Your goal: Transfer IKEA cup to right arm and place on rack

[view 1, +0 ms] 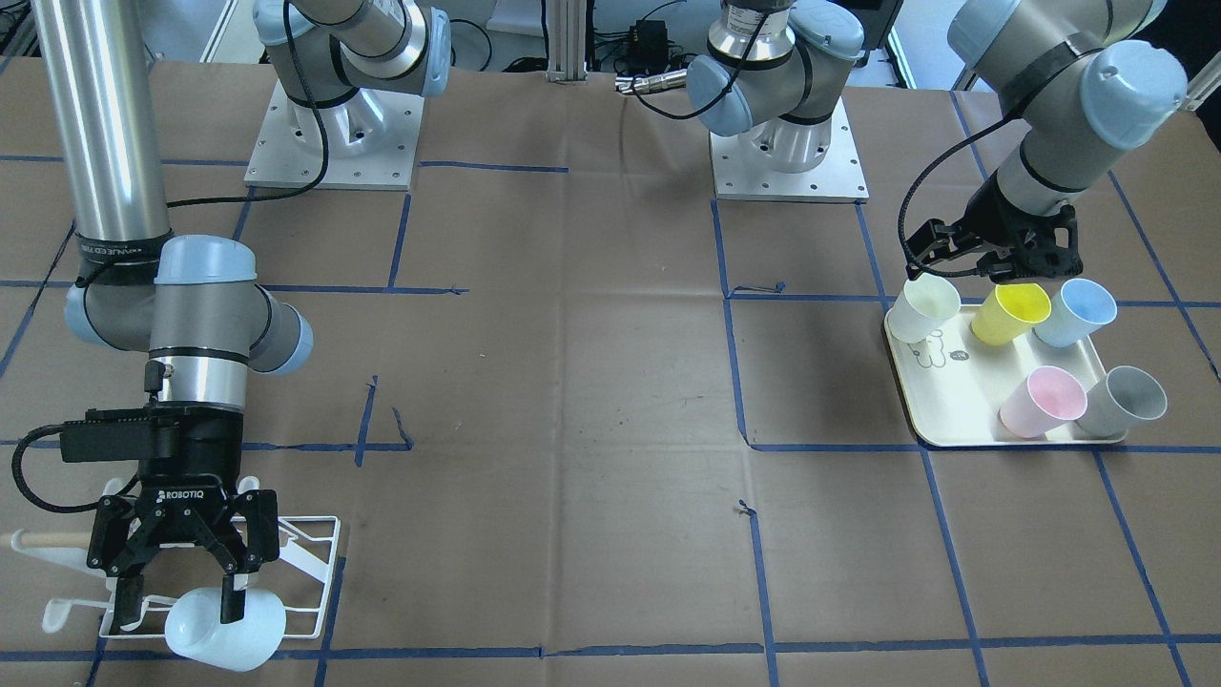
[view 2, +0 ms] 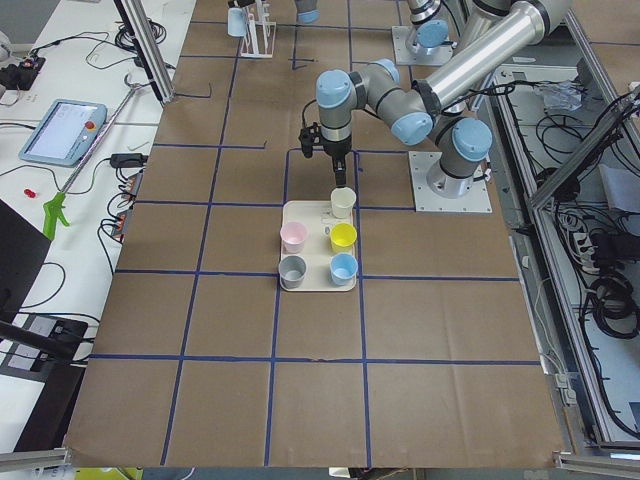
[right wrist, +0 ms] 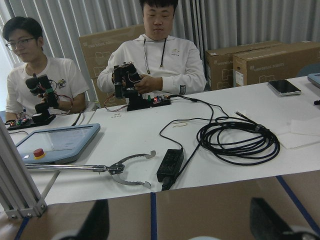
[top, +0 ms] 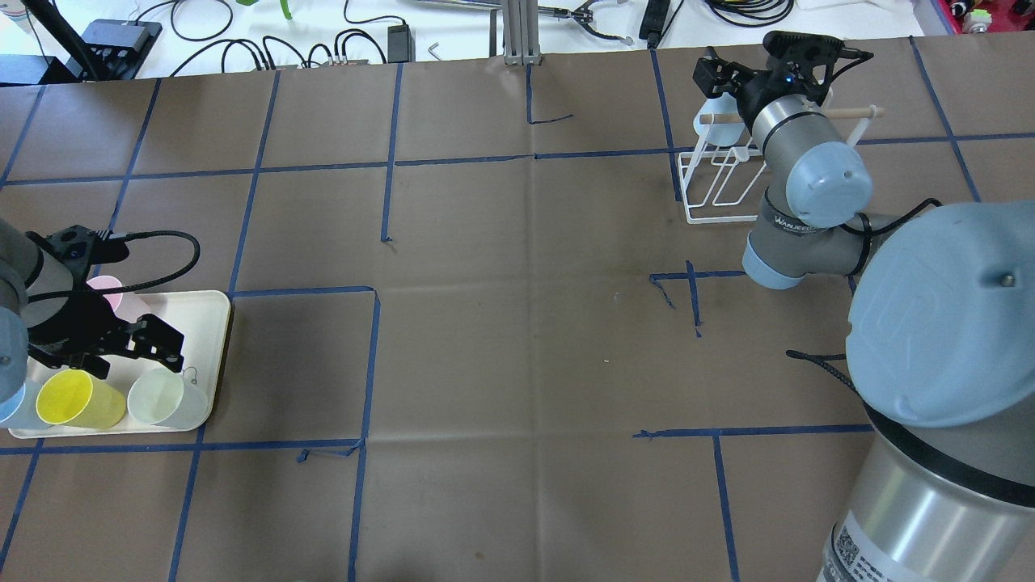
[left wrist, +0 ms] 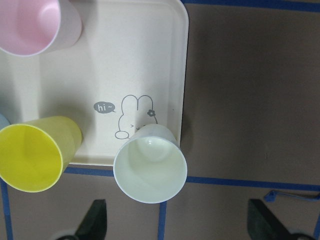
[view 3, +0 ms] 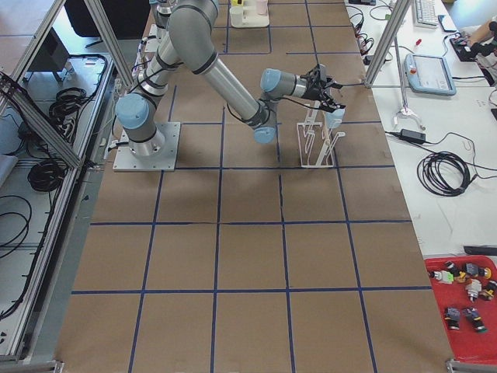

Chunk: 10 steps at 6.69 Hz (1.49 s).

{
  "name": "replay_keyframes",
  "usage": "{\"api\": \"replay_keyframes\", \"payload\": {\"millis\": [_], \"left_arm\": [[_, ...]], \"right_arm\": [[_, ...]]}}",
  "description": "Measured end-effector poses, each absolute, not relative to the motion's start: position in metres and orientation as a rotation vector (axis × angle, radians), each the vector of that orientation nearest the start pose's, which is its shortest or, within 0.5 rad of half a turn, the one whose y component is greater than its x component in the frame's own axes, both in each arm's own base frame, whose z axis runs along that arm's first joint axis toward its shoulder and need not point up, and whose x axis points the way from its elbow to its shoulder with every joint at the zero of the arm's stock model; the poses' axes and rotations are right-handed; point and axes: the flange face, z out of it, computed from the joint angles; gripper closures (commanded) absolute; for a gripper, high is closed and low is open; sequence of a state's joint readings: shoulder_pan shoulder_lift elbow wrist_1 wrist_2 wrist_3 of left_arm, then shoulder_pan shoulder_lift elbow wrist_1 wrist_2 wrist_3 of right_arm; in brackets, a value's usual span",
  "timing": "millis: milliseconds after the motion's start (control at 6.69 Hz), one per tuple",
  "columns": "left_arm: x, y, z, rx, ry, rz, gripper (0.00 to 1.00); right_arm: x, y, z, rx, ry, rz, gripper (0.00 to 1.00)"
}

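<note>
Right hand (view 1: 178, 611), cup (view 1: 240, 637) between spread fingers (view 1: 230, 596)

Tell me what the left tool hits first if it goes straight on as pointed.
Probably the pale cream plastic cup at the corner of the cream tray: it stands upright right below the open left tool, slightly off-centre. Height gap unclear.

The table (view 1: 591, 382) is covered in matt brown paper, faintly creased, with strips of blue tape (view 1: 736, 382) stuck flat on it. The right arm (view 1: 100, 124) has a brushed metal tube that catches the light, and smooth pale blue plastic caps. The right gripper (view 1: 178, 606) looks like matt black plastic. The rack (view 1: 303, 565) is white coated wire with a bare pale wooden dowel (view 1: 48, 539). The IKEA cup (view 1: 229, 630) and the yellow cup (view 1: 1009, 315) look like smooth plastic with a soft sheen. The cream tray (view 1: 954, 401) is smooth, almost satin.
</note>
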<state>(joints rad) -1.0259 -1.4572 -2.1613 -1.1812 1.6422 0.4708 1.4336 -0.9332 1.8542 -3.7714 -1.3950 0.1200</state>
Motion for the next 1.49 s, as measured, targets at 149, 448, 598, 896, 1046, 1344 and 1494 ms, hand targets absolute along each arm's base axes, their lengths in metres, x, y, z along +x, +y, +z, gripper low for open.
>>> {"api": "replay_keyframes", "payload": {"millis": [149, 448, 598, 896, 1046, 1344, 1494], "left_arm": [[0.091, -0.396, 0.277, -0.112, 3.127, 0.167, 0.01], [0.090, -0.396, 0.246, -0.109, 3.150, 0.175, 0.02], [0.090, -0.396, 0.238, -0.093, 3.155, 0.194, 0.02], [0.092, -0.393, 0.232, -0.049, 3.152, 0.221, 0.38], [0.093, -0.393, 0.232, -0.041, 3.148, 0.225, 0.71], [0.097, -0.391, 0.233, -0.039, 3.119, 0.248, 1.00], [0.098, -0.391, 0.233, -0.040, 3.111, 0.256, 1.00]], "right_arm": [[0.067, -0.627, 0.265, 0.153, 2.396, -1.802, 0.00], [0.078, -0.618, 0.298, 0.166, 2.322, -1.833, 0.00], [0.090, -0.606, 0.321, 0.193, 2.266, -1.831, 0.00], [0.119, -0.567, 0.361, 0.236, 2.139, -1.765, 0.00], [0.132, -0.541, 0.380, 0.276, 2.057, -1.693, 0.00], [0.147, -0.485, 0.401, 0.459, 1.903, -1.502, 0.00], [0.152, -0.467, 0.403, 0.570, 1.830, -1.398, 0.00]]}}
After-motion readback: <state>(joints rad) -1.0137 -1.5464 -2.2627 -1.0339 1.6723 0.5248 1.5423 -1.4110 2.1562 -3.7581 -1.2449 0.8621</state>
